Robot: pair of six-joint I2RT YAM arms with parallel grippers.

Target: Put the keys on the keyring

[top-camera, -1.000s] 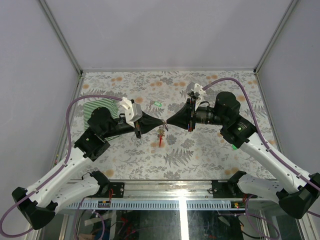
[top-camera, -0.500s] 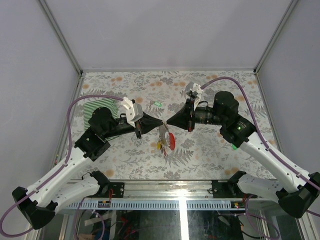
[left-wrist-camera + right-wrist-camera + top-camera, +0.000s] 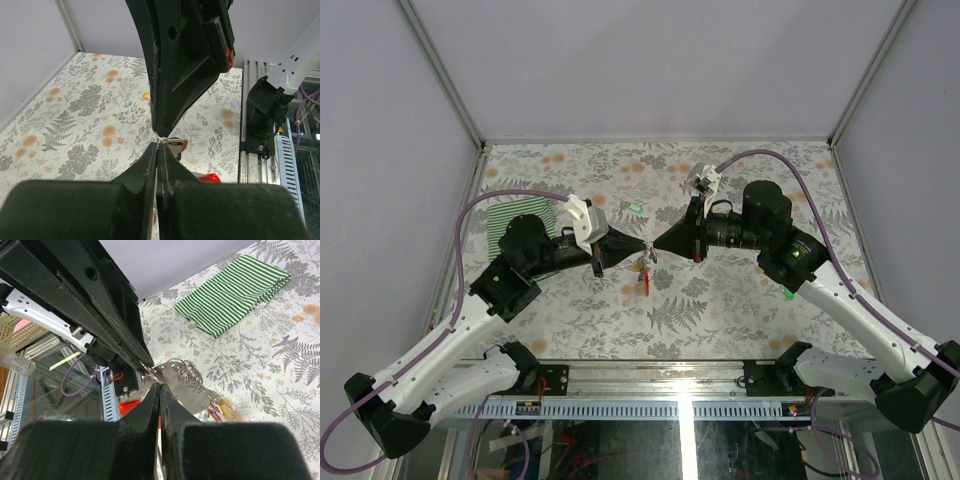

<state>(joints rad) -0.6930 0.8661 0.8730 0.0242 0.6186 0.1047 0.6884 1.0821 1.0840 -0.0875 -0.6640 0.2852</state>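
From above, we see the left gripper (image 3: 647,246) and the right gripper (image 3: 656,247) meeting tip to tip over the middle of the table. Both are pinched fully shut on the keyring (image 3: 643,268), a silvery wire coil with a grey metal strip and a red oval loop, which dangles in the air just below them. That view shows little more than a speck. The right wrist camera gives us the detail: the wire turns are splayed out beside the fingertips (image 3: 159,390), and tiny red- and yellow-headed keys (image 3: 219,413) hang under the strip. We cannot tell which turn each gripper pinches. The left wrist camera looks straight up the opposing black fingers, which block the upper middle of its view.

Underneath lies a white tablecloth printed with grey ferns and orange flowers (image 3: 720,300), closed in by plain pale grey walls (image 3: 640,70).

A folded green-and-white striped cloth (image 3: 232,287) lies at the table's left side, partly under the left arm. A small green-headed key (image 3: 634,208) lies on the table beyond the grippers. Only the left wrist view catches a small yellow object (image 3: 146,95), too small to identify.
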